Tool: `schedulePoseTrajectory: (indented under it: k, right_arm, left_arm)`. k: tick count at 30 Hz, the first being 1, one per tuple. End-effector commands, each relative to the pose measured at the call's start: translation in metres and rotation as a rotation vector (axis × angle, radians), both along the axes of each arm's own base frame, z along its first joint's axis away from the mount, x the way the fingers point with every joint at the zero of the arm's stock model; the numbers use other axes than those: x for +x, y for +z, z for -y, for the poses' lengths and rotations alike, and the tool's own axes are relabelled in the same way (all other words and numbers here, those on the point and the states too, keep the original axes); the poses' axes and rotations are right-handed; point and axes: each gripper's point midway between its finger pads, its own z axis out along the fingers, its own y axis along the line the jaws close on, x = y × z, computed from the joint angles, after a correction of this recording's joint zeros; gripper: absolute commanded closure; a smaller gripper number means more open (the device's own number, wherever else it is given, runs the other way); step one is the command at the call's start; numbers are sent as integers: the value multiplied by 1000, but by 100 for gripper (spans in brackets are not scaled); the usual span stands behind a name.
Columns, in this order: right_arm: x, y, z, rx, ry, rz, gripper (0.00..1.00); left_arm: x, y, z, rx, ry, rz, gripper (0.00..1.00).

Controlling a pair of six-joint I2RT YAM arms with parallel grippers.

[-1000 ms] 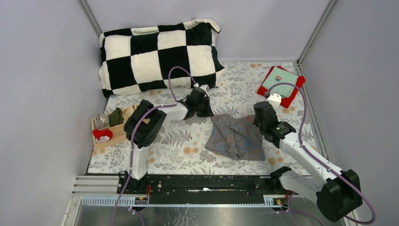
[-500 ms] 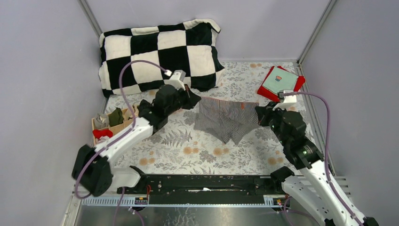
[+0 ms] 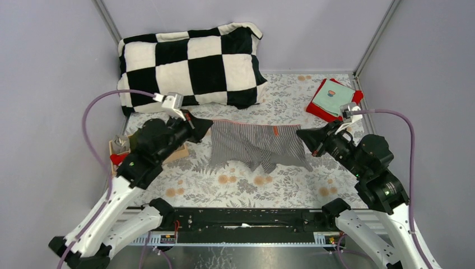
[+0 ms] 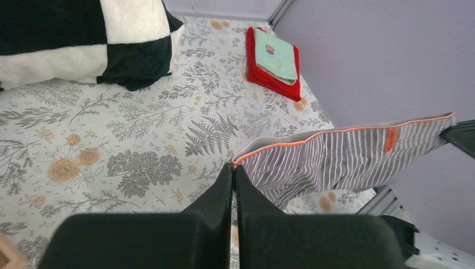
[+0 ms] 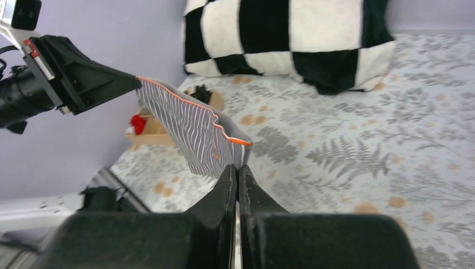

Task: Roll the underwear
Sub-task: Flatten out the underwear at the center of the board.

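Above the floral mat (image 3: 252, 188), we have lifted the grey striped underwear (image 3: 255, 147) from a crumpled heap and pulled its orange waistband (image 3: 246, 121) taut between our left gripper (image 3: 204, 124) and right gripper (image 3: 301, 135), both clamped on its corners, ready to lay flat for rolling

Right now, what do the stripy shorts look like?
The grey boxer shorts are soft cloth with dark stripes, an orange waistband edge and a small orange tag. They hang stretched out wide by the waistband, legs drooping toward the flowery sheet. The left claw pinches one end of the waistband and the right claw pinches the other.
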Motion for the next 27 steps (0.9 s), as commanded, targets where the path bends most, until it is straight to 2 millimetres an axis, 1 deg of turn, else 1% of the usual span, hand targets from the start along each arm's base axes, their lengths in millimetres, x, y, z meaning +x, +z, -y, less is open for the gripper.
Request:
schedulePoseTrajectory:
  k: [1,2,3,5,6,8,9,10,12,13,14,15,17,18,19,20,22,24,26,27]
  right_arm:
    - [-37,18,-18,93,162,-102,100]
    - [-42,18,-18,107,169,-129,100]
    - [-46,18,-17,118,170,-153,100]
    - [-53,13,-15,133,161,-215,100]
    - [-54,5,-13,133,145,-252,100]
    - [-49,-20,-6,107,73,-348,100]
    - [-42,-39,-1,80,18,-403,100]
    - [-35,-62,4,46,-37,-455,100]
    - [-12,-109,13,-15,-158,-536,100]
    - [0,-131,16,-43,-213,-554,100]
    - [16,-146,19,-60,-266,-546,100]
    - [33,-166,22,-93,-320,-548,100]
    - [65,-192,29,-151,-413,-528,100]
    - [78,-200,30,-184,-442,-518,100]
    - [92,-210,32,-217,-471,-511,100]
    - [105,-218,34,-246,-496,-499,100]
    - [126,-231,37,-287,-525,-483,100]
    - [144,-238,39,-312,-538,-466,100]
    - [156,-245,45,-336,-563,-462,100]
    - [161,-250,49,-347,-575,-468,97]
  left_arm:
    - [-36,17,-27,41,11,-31,100]
    - [-44,22,-32,32,11,-36,100]
    - [-52,22,-36,28,11,-54,100]
    - [-63,18,-40,16,12,-98,100]
    - [-66,12,-42,15,17,-125,100]
    - [-67,-6,-43,7,42,-191,100]
    - [-63,-20,-44,9,66,-233,100]
    - [-56,-34,-41,-1,91,-260,100]
    - [-35,-60,-35,-28,148,-284,100]
    - [-20,-71,-30,-35,170,-281,100]
    - [-5,-85,-24,-29,186,-276,100]
    - [11,-101,-21,0,221,-285,100]
    - [47,-121,-13,65,274,-276,100]
    - [65,-133,-10,110,299,-274,100]
    - [84,-140,-8,146,334,-264,100]
    - [99,-150,-4,182,349,-268,100]
    - [132,-156,5,210,371,-232,100]
    - [154,-168,10,250,380,-220,100]
    - [172,-181,11,281,391,-227,100]
    - [179,-193,11,300,394,-243,100]
